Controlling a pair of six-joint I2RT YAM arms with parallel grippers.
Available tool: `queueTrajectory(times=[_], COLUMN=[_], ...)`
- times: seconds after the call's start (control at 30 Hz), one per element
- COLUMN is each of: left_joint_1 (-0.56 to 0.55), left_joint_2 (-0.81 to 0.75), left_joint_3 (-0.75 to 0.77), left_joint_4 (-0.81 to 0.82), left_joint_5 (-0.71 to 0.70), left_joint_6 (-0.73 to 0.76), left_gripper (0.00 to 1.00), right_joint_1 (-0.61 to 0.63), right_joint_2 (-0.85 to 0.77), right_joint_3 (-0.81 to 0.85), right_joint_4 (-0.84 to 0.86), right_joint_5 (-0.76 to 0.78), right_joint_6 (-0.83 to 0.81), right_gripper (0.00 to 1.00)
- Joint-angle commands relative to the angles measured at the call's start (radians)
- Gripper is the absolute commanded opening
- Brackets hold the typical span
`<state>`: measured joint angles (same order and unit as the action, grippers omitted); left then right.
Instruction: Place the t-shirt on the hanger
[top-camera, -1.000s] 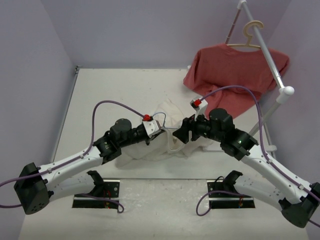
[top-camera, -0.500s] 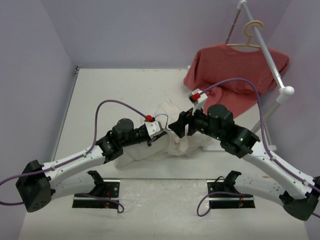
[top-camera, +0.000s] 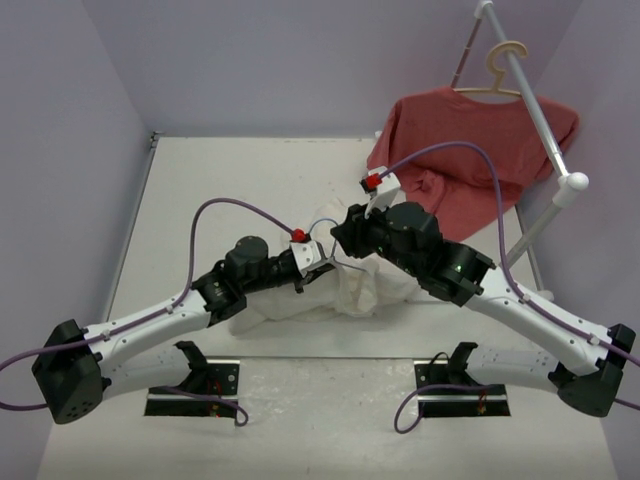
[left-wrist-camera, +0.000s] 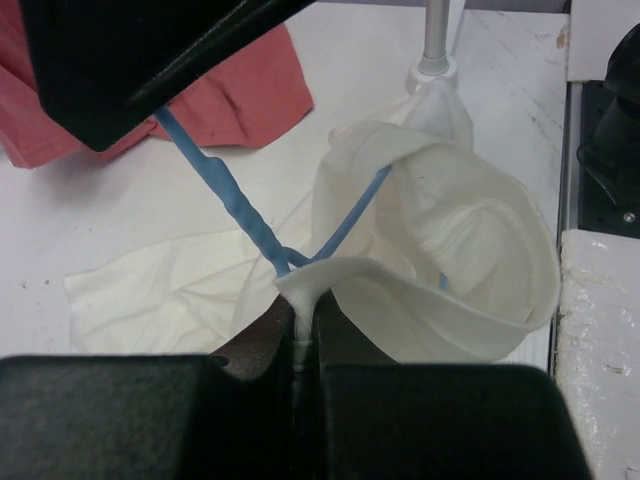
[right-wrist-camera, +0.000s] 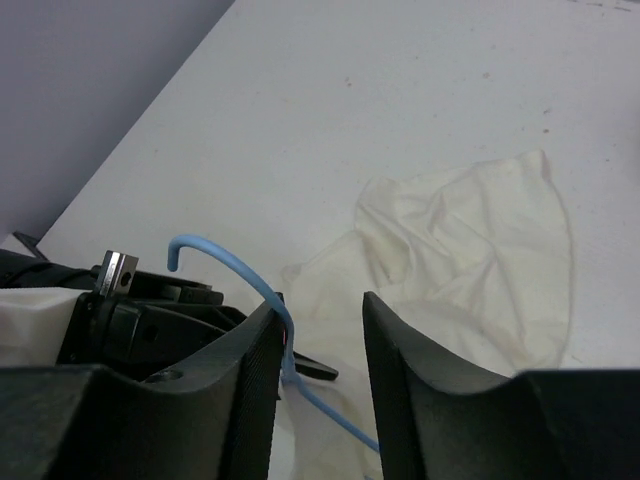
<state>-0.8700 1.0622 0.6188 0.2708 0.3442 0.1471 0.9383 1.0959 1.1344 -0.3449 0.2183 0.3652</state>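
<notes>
**A:** On the left side, your left gripper (left-wrist-camera: 300, 335) is clamped tight on a folded edge of the t-shirt (left-wrist-camera: 455, 260). The rest of the cloth is heaped on the table (top-camera: 230, 180).

**B:** And the hanger (left-wrist-camera: 232, 205)?

**A:** Mid-table, partly in. One blue arm runs into the cloth opening, and the hook pokes out above.

**B:** Over to the right?

**A:** Your right gripper (right-wrist-camera: 318, 310) has its jaws parted, with the neck wire running between them, not pinched that I can see. I'd call it roughly halfway: the shirt is bunched, neither shoulder looks seated, and it needs pulling down over the wire.
</notes>
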Motion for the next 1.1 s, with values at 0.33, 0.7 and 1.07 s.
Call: queueTrajectory(times=[0.33, 0.7, 1.07], left_joint_1=[0.002, 0.002, 0.002], left_joint_2=[-0.044, -0.06, -0.316], left_joint_3=[0.082, 0.115, 0.015], left_joint_4=[0.031, -0.052, -0.219], left_joint_5=[-0.022, -0.239, -0.554], left_joint_6=[-0.038, -0.097, -0.283], left_gripper=[0.0, 0.28, 1.0], right_joint_1=[0.01, 0.031, 0.025], right_joint_2=[0.018, -0.07, -0.303], right_joint_3=[-0.042, -0.118, -0.13], right_joint_4=[0.19, 0.292, 0.268], right_joint_5=[-0.113, 0.043, 0.168], right_joint_6=[0.017, -0.043, -0.155], right_gripper=[0.3, 0.0, 0.0])
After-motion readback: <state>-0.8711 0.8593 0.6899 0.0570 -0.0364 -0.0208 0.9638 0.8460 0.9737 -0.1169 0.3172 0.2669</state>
